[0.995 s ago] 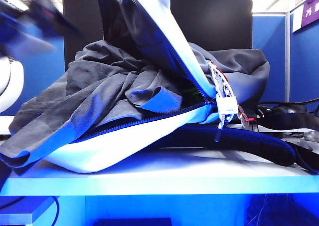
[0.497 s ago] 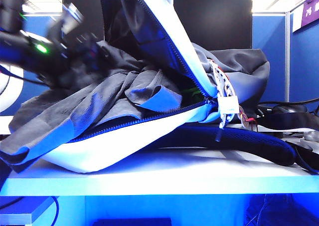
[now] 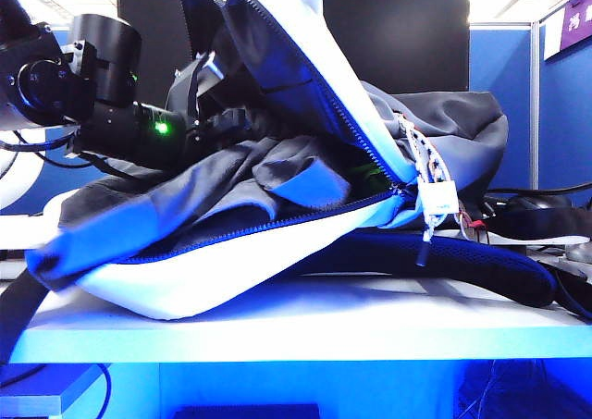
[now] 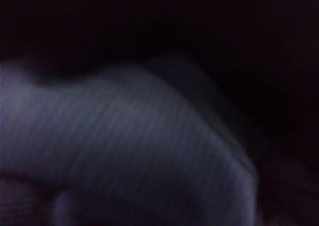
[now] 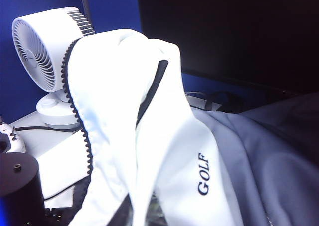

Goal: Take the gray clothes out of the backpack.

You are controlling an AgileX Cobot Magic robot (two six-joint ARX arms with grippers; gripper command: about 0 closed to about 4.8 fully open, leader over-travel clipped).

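Spilling from the backpack mouth toward eight o'clock, the gray clothes meet the left gripper, claw state hidden. Left wrist view: blurred ribbed cloth. Right wrist view: lifted white flap; right gripper unseen, claw together.

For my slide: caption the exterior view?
Left claw reaches into the open backpack, buried in the gray clothes.

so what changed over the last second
The left arm swung in from the upper left, and its gripper now reaches into the backpack opening, down at the gray clothes. The clothes' hanging end has lifted and shifted right. The right gripper, out of view, keeps the flap raised, and the backpack stays on the table.
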